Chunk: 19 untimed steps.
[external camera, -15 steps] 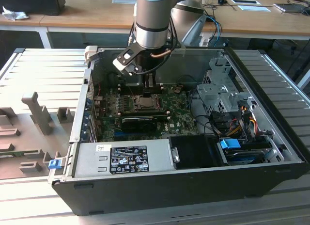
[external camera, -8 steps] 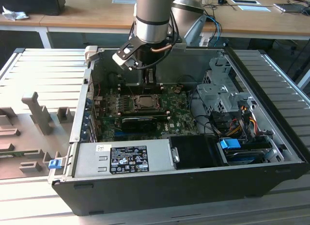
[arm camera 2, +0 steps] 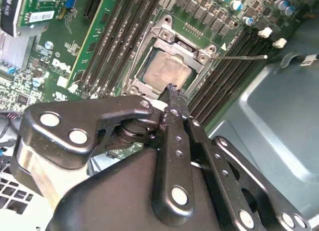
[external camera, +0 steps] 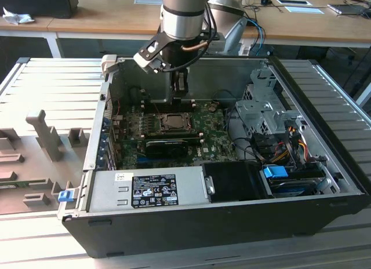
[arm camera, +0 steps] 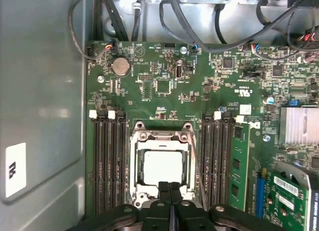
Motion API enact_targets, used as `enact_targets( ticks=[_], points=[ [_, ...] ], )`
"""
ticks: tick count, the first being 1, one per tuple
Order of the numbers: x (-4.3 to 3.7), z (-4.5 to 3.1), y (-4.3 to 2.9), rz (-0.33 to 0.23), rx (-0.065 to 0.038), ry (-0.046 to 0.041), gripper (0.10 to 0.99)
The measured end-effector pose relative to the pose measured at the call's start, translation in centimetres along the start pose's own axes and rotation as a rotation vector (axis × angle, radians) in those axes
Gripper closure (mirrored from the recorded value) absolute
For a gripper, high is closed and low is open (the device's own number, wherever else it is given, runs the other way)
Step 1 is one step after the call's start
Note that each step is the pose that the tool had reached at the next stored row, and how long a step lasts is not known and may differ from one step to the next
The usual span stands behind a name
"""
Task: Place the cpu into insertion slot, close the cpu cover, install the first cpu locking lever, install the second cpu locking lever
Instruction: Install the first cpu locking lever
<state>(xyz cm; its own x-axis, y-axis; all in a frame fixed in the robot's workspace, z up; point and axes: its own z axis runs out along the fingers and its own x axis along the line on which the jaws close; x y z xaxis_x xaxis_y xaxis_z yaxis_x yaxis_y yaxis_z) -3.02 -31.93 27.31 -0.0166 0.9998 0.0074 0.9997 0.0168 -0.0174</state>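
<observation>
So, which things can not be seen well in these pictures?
- First wrist view: the gripper hides the cover's near edge.
- Second wrist view: the gripper hides part of the cpu; whether they touch, I cannot tell.
- Exterior view: the slot is too small to tell whether it is latched.

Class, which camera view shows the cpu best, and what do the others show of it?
The first wrist view: it looks squarely down on the cpu, its pale top framed by the cpu cover. The second wrist view shows it slanted, partly behind the gripper. The exterior view shows it distant, below the arm.
</observation>
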Motion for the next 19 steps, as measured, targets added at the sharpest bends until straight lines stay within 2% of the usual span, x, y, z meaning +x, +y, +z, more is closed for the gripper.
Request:
enact_targets(
  ticks=[5, 15, 19],
  points=[
    [0.01, -0.58, -0.02, -0.01, 0.0, 0.0001, 0.98],
    [0.01, -0.56, -0.05, -0.204, 0.001, -0.0035, 0.98],
    [0.01, -0.5, -0.19, -0.248, 0.002, -0.0042, 0.98]
  ],
)
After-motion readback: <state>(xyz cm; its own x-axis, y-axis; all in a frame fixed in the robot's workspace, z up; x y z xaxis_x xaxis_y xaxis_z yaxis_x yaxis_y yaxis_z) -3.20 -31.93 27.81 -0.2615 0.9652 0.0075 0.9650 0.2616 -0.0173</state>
